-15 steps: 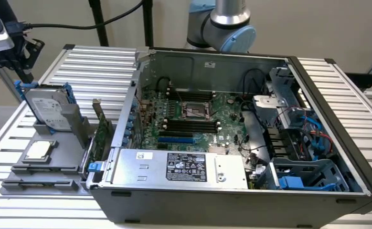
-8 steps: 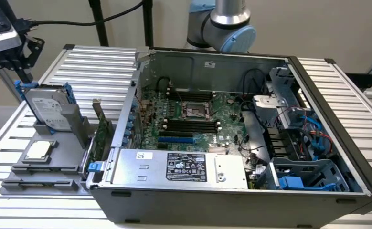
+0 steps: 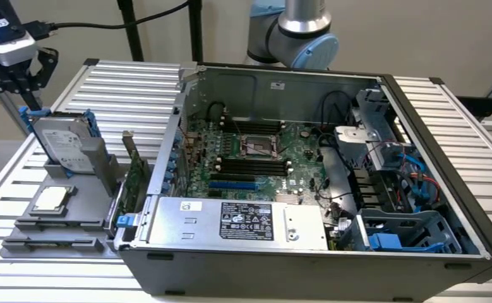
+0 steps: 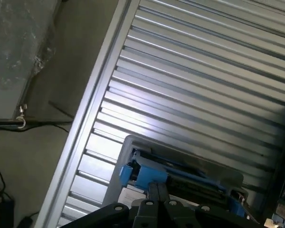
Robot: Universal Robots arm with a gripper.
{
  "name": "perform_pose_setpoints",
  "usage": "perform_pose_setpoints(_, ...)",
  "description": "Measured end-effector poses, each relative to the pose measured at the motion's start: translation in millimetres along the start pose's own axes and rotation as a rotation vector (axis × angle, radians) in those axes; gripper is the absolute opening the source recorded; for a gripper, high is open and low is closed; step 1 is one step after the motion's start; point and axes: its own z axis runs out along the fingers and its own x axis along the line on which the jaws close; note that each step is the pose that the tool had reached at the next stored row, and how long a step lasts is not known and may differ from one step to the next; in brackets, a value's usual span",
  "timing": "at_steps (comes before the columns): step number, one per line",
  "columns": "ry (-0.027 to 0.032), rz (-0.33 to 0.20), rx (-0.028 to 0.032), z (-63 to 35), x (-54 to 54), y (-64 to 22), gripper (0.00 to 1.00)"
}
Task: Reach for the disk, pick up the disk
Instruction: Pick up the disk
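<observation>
While the silver-grey disk (image 3: 60, 142) is standing upright, the gripper (image 3: 31, 104) is touching its blue plastic rail (image 4: 145, 173). Its narrow black jaws are pressing together.

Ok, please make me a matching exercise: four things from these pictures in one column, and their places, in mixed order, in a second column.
Things:
1. disk
2. small square chip
3. silver box with black label
4. gripper

Places:
A. inside the computer case
B. standing upright in a grey holder
C. at the disk's top edge
D. lying flat on a grey tray

Pairs: 1-B, 2-D, 3-A, 4-C.
</observation>
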Motion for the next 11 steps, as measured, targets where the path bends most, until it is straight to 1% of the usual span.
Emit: perform_pose_setpoints(11,0.0075,-0.196,0.0,-0.3,0.0,0.0,0.11)
